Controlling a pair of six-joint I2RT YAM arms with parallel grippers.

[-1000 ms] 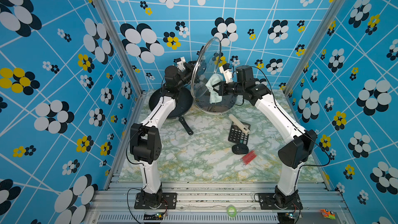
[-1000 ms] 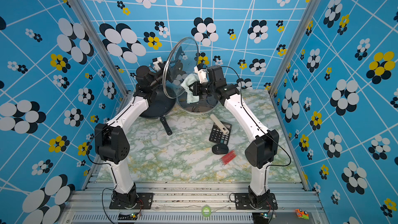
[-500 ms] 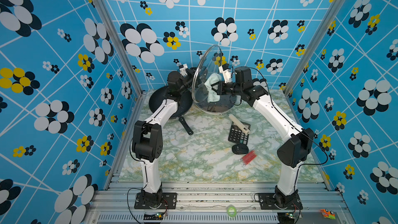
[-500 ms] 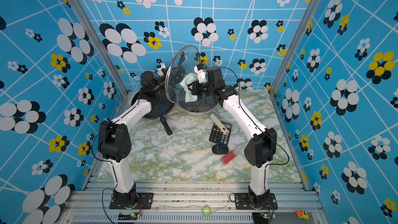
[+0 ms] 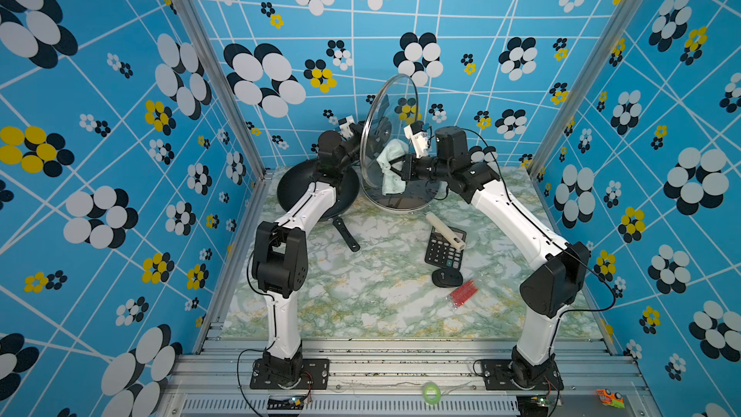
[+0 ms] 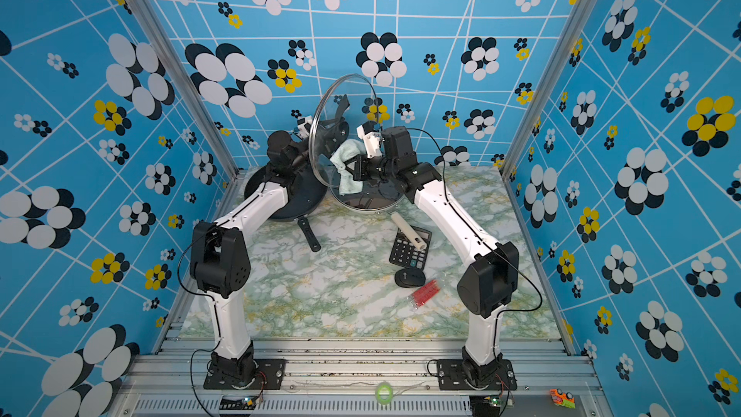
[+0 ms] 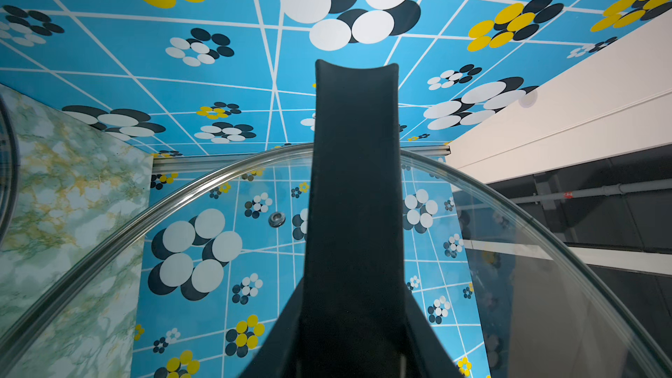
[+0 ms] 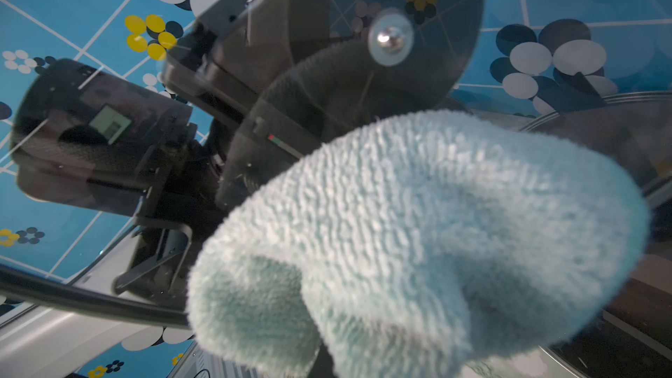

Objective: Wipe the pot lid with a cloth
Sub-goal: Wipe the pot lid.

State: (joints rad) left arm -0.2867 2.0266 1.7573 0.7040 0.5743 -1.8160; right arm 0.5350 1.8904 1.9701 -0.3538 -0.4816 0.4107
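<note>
Your right gripper (image 5: pixel 397 166) is clamped shut on the cloth (image 5: pixel 388 162), and the pale mint fabric lies against the glass of the pot lid (image 5: pixel 395 102), with its loose end hanging down. Your left gripper (image 6: pixel 331 134) grips the lid's black knob from the far side (you see it only through the glass), holding the lid on edge, nearly upright, above the rear of the counter (image 5: pixel 361 294). Below sit a black frying pan (image 5: pixel 292 190) and a second steel-rimmed glass round (image 5: pixel 405 202). Further forward, a calculator (image 5: pixel 443 252) carries a cream cylinder (image 5: pixel 445 230), with a black mouse (image 5: pixel 447 278) and a red packet (image 5: pixel 462 294) just beside it.
</note>
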